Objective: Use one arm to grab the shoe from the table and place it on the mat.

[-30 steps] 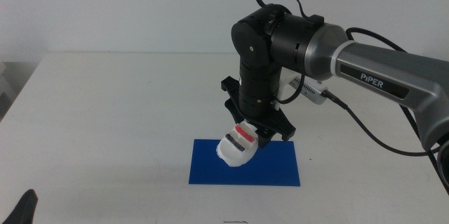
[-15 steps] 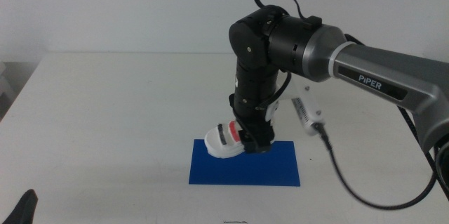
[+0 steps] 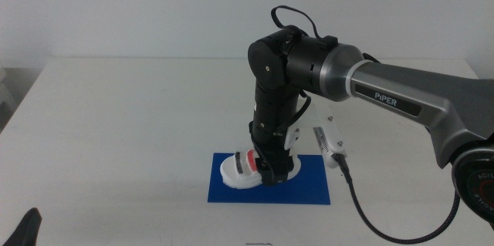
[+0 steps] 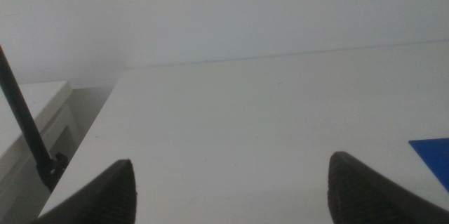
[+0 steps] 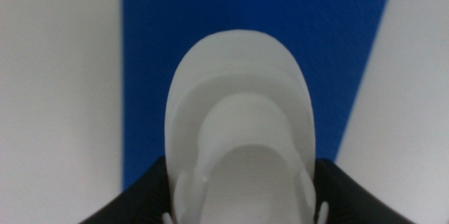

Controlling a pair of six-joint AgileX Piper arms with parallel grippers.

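White shoe is clamped in the right gripper over the blue mat; the left gripper, jaws wide and empty, waits at 7 o'clock.

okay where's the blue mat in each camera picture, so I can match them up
Middle view: the mat lies low and centre on the table, under the shoe that the right gripper holds.
Left wrist view: only a blue corner at the right edge.
Right wrist view: a blue band behind the shoe.
Shared landmark: the white table.
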